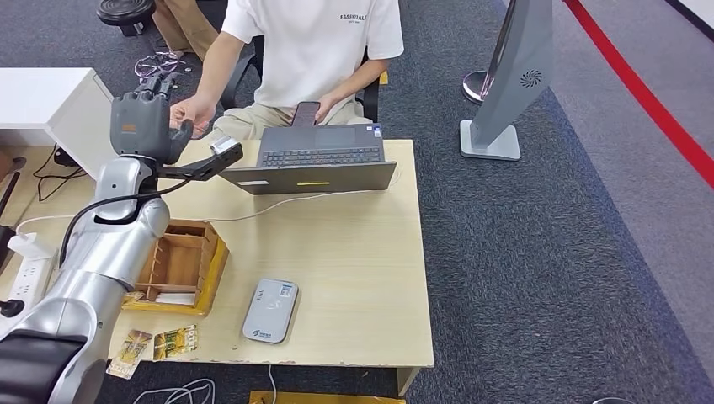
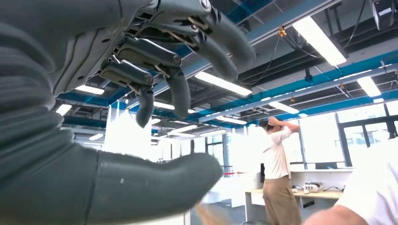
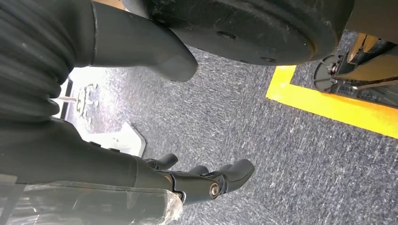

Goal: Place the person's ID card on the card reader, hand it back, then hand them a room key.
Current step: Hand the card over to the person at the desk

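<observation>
Grey and ribbed at the wrist, the left hand (image 1: 145, 122) is raised beyond the far left corner of the wooden table (image 1: 370, 278), fingers spread wide and holding nothing; the left wrist view confirms an empty palm, thumb (image 2: 141, 190) well apart from the fingers (image 2: 178, 93). The person's hand (image 1: 192, 112) sits just beside it, on the far side. Whether that hand holds the ID card cannot be told; no card is clearly visible between the two hands.

The card reader (image 1: 270, 310) lies flat on the table, well behind the left hand and toward the robot, near the front edge. A wooden tray (image 1: 181, 268) stands between the reader and the left arm, and room key cards (image 1: 153, 345) lie at the near left corner. An open laptop (image 1: 318, 160) sits just right of the left hand.

The right hand (image 3: 206, 180) hangs over the carpet, fingers loosely apart, empty.

Judgement: the handover step is in hand. Risks:
- Closing the fingers before the card is seated between them may drop it.
- Swinging back toward the reader may strike the laptop lid or the tray wall.
</observation>
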Motion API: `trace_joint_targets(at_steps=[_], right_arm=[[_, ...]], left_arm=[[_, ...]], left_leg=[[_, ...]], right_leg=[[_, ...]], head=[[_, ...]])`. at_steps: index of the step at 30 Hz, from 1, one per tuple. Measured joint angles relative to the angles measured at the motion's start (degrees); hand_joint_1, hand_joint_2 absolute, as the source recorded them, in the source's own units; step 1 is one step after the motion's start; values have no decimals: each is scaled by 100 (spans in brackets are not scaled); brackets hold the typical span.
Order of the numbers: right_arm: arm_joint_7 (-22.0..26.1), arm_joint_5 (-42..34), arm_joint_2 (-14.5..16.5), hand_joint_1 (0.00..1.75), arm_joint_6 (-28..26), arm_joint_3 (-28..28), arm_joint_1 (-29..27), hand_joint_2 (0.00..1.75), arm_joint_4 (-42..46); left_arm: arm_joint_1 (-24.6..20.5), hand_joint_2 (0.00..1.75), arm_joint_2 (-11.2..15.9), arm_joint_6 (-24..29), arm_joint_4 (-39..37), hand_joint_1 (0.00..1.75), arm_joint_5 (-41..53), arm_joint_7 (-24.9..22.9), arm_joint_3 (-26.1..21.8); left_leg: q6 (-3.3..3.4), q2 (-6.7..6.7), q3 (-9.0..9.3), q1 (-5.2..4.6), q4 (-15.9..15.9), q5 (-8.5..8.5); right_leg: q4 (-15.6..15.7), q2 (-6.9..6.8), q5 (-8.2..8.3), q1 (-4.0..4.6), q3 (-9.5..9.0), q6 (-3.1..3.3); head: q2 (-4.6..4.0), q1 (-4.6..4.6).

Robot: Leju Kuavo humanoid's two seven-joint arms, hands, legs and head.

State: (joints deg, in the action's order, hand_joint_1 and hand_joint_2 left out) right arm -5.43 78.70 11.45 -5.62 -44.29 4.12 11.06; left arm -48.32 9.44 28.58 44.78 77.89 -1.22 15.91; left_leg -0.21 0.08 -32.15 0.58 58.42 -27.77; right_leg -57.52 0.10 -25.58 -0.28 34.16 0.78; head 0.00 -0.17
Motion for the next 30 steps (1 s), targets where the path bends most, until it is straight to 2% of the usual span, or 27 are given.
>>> trace_joint_targets(at_steps=[2,5,7,10,14,16,18,21,23,25,27,29,30], right_arm=[[-10,-27,0,0,1,-9,-2,175,0],[-31,-102,0,0,-2,-31,-10,175,0],[-50,-173,0,0,-9,-64,-17,175,0],[-89,-272,0,0,-19,-147,-39,175,0],[-147,-305,0,0,-36,-232,-106,175,-1],[-162,-284,0,0,-31,-264,-120,175,-2],[-148,-254,0,0,-30,-285,-135,175,-2],[-86,-212,1,0,-62,-295,-153,175,-2],[-24,-191,3,0,-110,-297,-160,175,-2],[71,-202,6,0,-187,-299,-165,175,-2],[187,-248,18,0,-280,-307,-165,175,-3],[260,-290,35,0,-344,-326,-164,175,-5],[276,-300,40,0,-363,-335,-166,175,-7]], left_arm=[[142,175,-2,50,93,0,-24,18,-17],[648,175,66,77,648,0,-251,122,-95],[1194,175,198,94,1308,0,-569,264,-203],[2416,175,520,199,2630,0,-1227,556,-586],[4127,175,795,389,4154,0,-2192,1226,-1625],[4844,175,763,371,4734,0,-2923,1797,-2391],[5312,175,584,-29,5132,0,-3892,2551,-3381],[5458,175,187,-1323,5331,0,-5165,3422,-5174],[5380,175,5,-2128,5271,0,-5806,3534,-6316],[5208,175,-107,-2662,5021,0,-6481,3290,-7244],[5002,175,-121,-3002,4384,0,-7265,2657,-8007],[4873,175,-44,-3206,3494,0,-7867,2014,-8595],[4841,175,-10,-3261,3103,0,-8016,1849,-8811]], left_leg=[[0,2,0,0,0,0],[-1,10,-3,1,-3,-2],[-4,25,-3,1,-8,-8],[-15,77,15,0,-17,-33],[-17,104,24,3,-21,-52],[-18,102,23,5,-23,-58],[-15,98,21,7,-23,-62],[-13,83,18,9,-24,-66],[-14,82,20,10,-24,-68],[-13,79,23,9,-24,-68],[-14,78,31,8,-25,-67],[-15,77,38,11,-26,-67],[-16,72,38,15,-25,-66]], right_leg=[[0,2,0,0,0,0],[-2,10,-1,0,1,0],[-3,27,-3,-1,3,1],[-4,79,-13,-4,6,5],[-5,107,-34,-1,9,9],[-5,106,-41,1,9,7],[-4,100,-51,4,10,3],[-3,83,-59,7,5,4],[-3,81,-59,8,4,5],[-3,77,-59,8,0,5],[-3,73,-59,6,-6,6],[-4,71,-60,9,-10,8],[-4,67,-60,14,-11,10]], head=[[0,-1],[0,-2],[0,1],[0,-2],[0,-24],[0,-21],[0,-20],[0,-13],[0,-12],[0,-12],[0,-10],[0,-27],[0,-36]])
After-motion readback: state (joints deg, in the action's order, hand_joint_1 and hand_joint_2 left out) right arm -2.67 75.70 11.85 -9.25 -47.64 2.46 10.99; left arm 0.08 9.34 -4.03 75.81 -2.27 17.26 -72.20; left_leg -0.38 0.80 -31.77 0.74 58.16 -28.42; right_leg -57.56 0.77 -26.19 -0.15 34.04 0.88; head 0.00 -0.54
